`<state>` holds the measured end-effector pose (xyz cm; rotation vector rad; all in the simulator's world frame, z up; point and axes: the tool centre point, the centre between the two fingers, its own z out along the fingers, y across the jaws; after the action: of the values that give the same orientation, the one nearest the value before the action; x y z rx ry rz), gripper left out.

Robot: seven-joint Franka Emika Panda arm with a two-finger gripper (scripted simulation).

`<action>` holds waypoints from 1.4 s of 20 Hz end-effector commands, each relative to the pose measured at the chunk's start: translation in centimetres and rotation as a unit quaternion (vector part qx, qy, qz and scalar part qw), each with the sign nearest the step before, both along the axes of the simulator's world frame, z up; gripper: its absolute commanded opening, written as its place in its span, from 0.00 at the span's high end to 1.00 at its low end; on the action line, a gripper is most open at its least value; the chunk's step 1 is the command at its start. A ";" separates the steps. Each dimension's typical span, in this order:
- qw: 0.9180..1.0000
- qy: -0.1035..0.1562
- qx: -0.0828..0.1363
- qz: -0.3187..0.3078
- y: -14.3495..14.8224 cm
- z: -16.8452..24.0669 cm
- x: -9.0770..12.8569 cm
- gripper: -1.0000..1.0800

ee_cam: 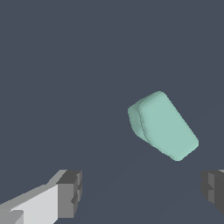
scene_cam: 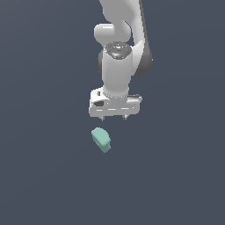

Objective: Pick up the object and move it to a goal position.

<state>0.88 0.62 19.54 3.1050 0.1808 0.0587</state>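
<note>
The gripper (scene_cam: 114, 117) is seen with jaws apart, fingers cut off in the wrist view; the mint-green block (scene_cam: 101, 139) lies free.

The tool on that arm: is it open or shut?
Open. In the wrist view the tool has its fingertips far apart, nothing between them.

Mint-green block (scene_cam: 101, 139), plain; white arm (scene_cam: 117, 66) w/ grey fingertips (ee_cam: 70, 194); dark slate-grey bkgd.

Setting: simulated test scene, not a real room. Evidence: featureless dark slate-grey ground (scene_cam: 44, 176) filling both views; flat, textureless rendered surfaces.
</note>
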 end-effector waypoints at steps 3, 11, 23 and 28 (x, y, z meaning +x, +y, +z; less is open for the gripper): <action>1.000 0.003 -0.001 0.026 -0.5 -0.5 0.3 0.04; 0.995 0.010 -0.001 0.103 -1.9 -2.1 1.3 0.04; 0.972 0.020 0.003 0.233 -4.4 -4.8 2.6 0.04; 0.962 0.022 0.005 0.271 -5.2 -5.7 3.0 0.04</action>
<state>3.76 -4.38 14.10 2.9737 0.9885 0.0037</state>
